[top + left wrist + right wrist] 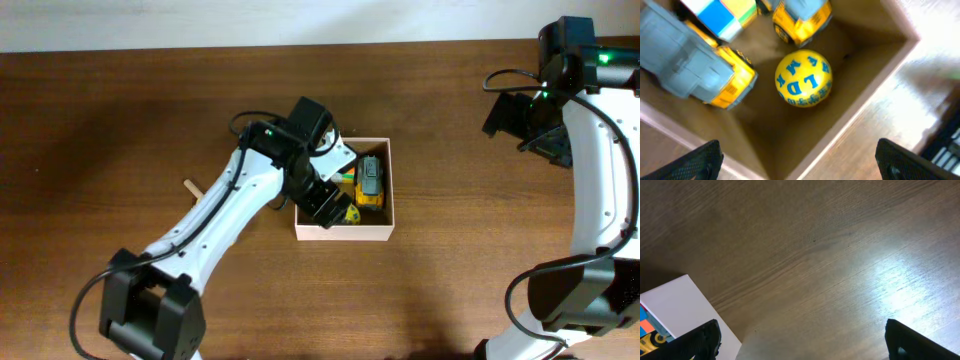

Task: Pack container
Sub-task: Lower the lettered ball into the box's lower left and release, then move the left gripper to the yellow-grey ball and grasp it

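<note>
- Fingers [695,162] of the left gripper [800,162] spread wide, one tip in each lower corner of the left wrist view, nothing pinched between them.
- Right gripper [807,342] fingers also spread wide, empty, over bare wood.
- container [345,236]: square, shallow, lidless, pale walls, tan inside; sits on the table just right of centre, upright.
- Left gripper hangs over the container's left half, partly covering it from overhead.
- Inside, left wrist view: yellow ball [803,77] with blue letters on the floor near a corner; yellow-and-grey toy truck [700,70] just beside it; second truck [802,17] at the top edge; a white, blue and green block [722,15] between the trucks.
- Overhead shows only one truck [371,183] clearly; ball partly hidden under the arm.
- table [120,110]: dark brown wood grain, glare patch in the right wrist view.
- Small wooden stick [192,186] lies on the table left of the container, apart from it.
- Right wrist view catches one white container corner [680,305] at lower left; the right gripper is well apart from it, at the far right edge from overhead.
- Pale strip [250,20] runs along the top beyond the table; cannot tell what it is.
</note>
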{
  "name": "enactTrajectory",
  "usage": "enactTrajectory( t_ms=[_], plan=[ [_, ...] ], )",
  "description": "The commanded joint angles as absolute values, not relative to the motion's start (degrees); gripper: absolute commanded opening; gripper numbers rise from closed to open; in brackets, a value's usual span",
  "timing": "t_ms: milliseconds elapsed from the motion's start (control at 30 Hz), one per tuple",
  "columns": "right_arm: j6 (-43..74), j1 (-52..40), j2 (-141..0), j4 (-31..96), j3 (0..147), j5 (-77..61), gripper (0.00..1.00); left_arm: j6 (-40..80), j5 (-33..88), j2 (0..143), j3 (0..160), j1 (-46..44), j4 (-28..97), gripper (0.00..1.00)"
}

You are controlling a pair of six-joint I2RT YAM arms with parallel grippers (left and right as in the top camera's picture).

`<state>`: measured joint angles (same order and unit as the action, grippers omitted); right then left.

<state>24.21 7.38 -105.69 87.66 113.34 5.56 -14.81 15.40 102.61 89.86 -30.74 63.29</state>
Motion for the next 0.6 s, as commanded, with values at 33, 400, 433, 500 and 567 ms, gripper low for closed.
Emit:
enactTrajectory(
  t_ms=[33, 400, 433, 500, 567],
  plan=[
    [24.3, 7.5, -104.9, 87.6, 114.0, 6.1, 0.99, -15.3, 17.2, 94.0, 96.7, -31.0, 65.3, 0.99],
    [24.3, 7.5, -104.9, 87.6, 114.0, 6.1, 0.99, -14.5, 8.5, 75.7, 104.0, -33.5, 62.9, 0.99],
    [24.3, 7.5, -104.9, 87.6, 114.0, 6.1, 0.99, -13.1, 3.4, 74.3, 104.0, -33.5, 62.8, 0.99],
    [24.3, 7.5, -104.9, 87.6, 114.0, 6.1, 0.99, -9.7, -9.1, 72.6, 104.0, -33.5, 63.2, 0.99],
    [24.3, 7.5, -104.9, 87.6, 114.0, 6.1, 0.99, -5.5, -21.0, 72.4, 104.0, -33.2, 64.9, 0.99]
  ],
)
